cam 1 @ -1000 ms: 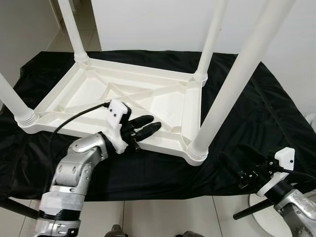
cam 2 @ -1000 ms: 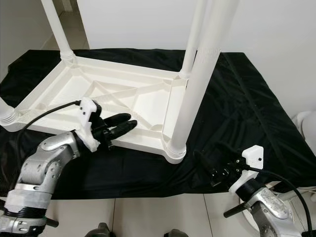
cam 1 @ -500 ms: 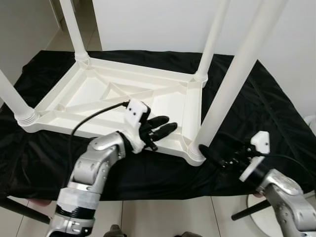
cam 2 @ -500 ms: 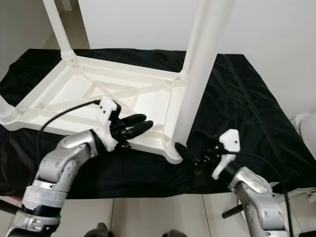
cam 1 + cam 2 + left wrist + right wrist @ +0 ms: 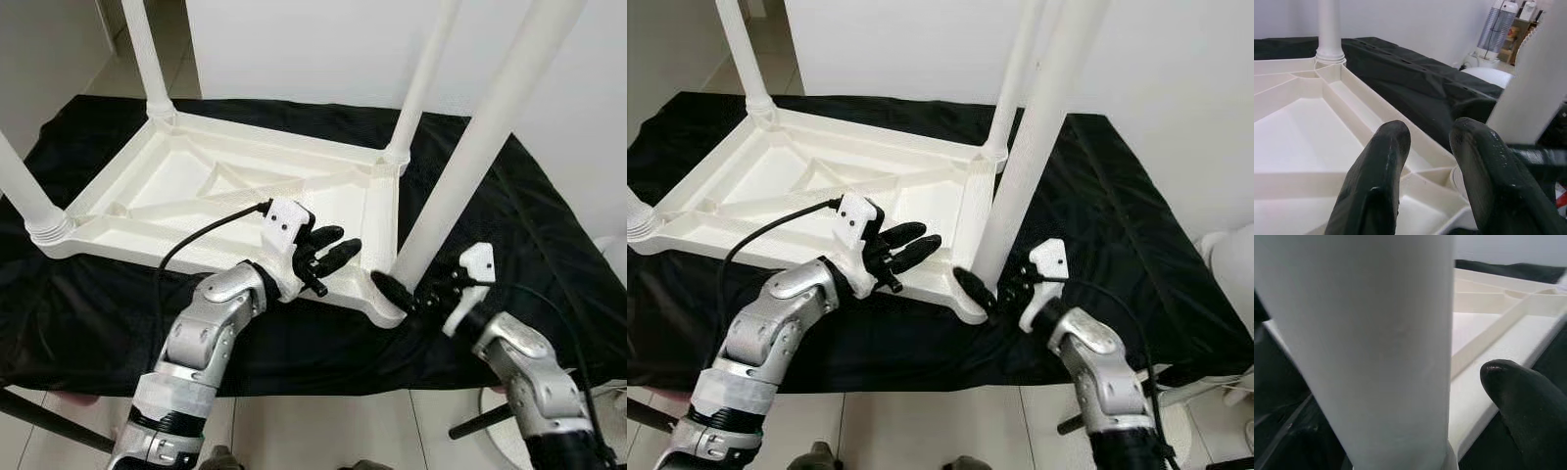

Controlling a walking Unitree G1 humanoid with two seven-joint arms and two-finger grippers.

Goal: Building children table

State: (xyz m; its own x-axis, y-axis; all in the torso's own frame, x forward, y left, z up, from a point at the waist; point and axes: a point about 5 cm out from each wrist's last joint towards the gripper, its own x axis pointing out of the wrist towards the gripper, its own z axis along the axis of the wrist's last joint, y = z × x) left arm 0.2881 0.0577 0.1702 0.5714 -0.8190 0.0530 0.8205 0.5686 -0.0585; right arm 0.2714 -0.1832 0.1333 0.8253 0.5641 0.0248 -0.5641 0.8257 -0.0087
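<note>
Table (image 5: 245, 186), white plastic, lies upside down on a black cloth (image 5: 529, 225), four legs up. Near leg (image 5: 470, 157), at the table's right front corner: the right gripper (image 5: 411, 294) has come in from well apart on the cloth and now sits at this leg's base, fingers spread around it, likely to seat or tighten it. Left gripper (image 5: 328, 257) has shifted along the table's front rim toward the same corner, fingers parted, holding nothing. White stool (image 5: 1229, 259), right of the table, stands apart.

The upturned table (image 5: 245, 186) and its legs (image 5: 470, 157) are plain white, the cloth (image 5: 529, 225) beneath black, both grippers' fingers (image 5: 1376, 186) black.
</note>
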